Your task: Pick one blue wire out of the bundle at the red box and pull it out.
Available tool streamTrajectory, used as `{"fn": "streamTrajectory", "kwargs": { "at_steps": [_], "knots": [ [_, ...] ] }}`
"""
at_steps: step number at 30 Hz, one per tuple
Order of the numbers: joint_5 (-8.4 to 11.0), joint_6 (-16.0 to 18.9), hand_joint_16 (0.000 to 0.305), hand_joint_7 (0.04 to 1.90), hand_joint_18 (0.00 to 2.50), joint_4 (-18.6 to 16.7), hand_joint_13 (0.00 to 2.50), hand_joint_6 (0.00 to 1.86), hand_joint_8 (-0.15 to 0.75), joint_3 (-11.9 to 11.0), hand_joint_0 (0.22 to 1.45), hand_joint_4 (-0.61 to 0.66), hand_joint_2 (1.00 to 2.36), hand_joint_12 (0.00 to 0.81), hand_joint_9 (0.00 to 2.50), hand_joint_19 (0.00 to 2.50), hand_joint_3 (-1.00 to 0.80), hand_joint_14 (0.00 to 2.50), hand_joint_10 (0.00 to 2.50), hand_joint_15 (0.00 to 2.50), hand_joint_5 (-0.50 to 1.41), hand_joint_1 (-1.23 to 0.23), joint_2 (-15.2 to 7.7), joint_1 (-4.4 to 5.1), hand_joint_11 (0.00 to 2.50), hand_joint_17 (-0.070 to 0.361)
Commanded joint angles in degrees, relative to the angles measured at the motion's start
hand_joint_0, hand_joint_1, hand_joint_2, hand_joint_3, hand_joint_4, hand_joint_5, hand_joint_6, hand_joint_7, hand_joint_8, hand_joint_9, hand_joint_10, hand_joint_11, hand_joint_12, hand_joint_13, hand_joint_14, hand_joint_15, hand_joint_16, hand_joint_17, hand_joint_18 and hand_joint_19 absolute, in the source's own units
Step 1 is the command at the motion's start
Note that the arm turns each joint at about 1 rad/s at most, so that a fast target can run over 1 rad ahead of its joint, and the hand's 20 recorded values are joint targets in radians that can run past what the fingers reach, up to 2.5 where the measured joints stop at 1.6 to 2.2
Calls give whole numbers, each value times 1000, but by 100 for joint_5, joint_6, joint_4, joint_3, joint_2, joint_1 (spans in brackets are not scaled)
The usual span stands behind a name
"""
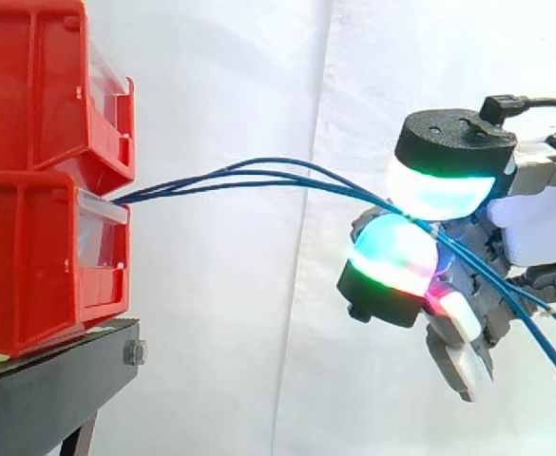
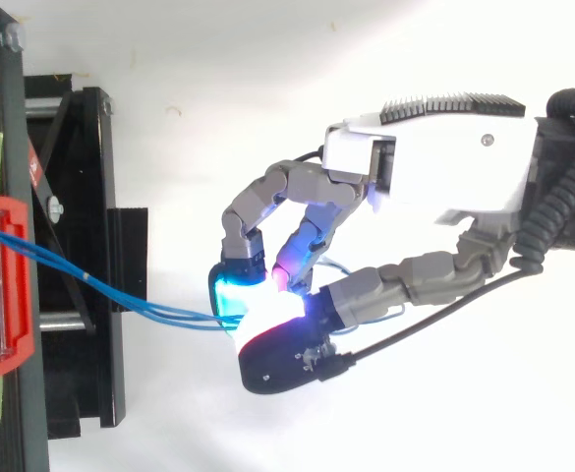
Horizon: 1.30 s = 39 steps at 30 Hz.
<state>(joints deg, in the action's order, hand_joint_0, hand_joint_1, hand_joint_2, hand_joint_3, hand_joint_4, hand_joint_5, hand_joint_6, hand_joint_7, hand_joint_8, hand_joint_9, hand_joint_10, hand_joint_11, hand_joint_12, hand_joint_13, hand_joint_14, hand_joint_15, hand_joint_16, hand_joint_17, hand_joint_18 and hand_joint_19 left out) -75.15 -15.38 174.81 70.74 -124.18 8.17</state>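
I see the hand [image 2: 434,167] pinching the blue wires [image 1: 258,174] between two glowing pads [image 1: 439,195]; can't tell how many strands. Wires run from the pinch away to the lower red bin [image 1: 30,256], and their tails trail past the palm.

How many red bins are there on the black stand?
2. The upper bin sits stacked on the lower bin, which rests on the black stand. The blue wires leave the lower bin's front. Others may be hidden past the side view's left edge.
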Motion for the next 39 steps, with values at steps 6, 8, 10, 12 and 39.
{"fn": "streamTrajectory", "kwargs": {
  "at_steps": [6,8,10,12,39],
  "knots": [
    [-8,0,47,965,895,71,1006,951,345,-7,666,58,1015,398,1074,521,-265,19,13,575,-151,-832,-1,0,638,106],
    [-8,9,47,960,902,71,1005,956,345,1,686,35,1016,396,1071,515,-280,20,13,582,-155,-850,-1,0,653,105],
    [-8,35,47,967,907,71,1006,957,341,1,701,15,1014,396,1066,510,-305,22,14,572,-158,-856,8,0,644,105],
    [-17,61,46,968,912,71,1008,961,345,1,720,-16,1013,393,1063,507,-329,20,11,578,-163,-853,8,0,658,104],
    [-281,519,43,848,913,352,983,971,254,1,790,-207,1013,369,1002,513,-346,20,11,564,-226,-857,96,-17,643,97]
  ]
}}
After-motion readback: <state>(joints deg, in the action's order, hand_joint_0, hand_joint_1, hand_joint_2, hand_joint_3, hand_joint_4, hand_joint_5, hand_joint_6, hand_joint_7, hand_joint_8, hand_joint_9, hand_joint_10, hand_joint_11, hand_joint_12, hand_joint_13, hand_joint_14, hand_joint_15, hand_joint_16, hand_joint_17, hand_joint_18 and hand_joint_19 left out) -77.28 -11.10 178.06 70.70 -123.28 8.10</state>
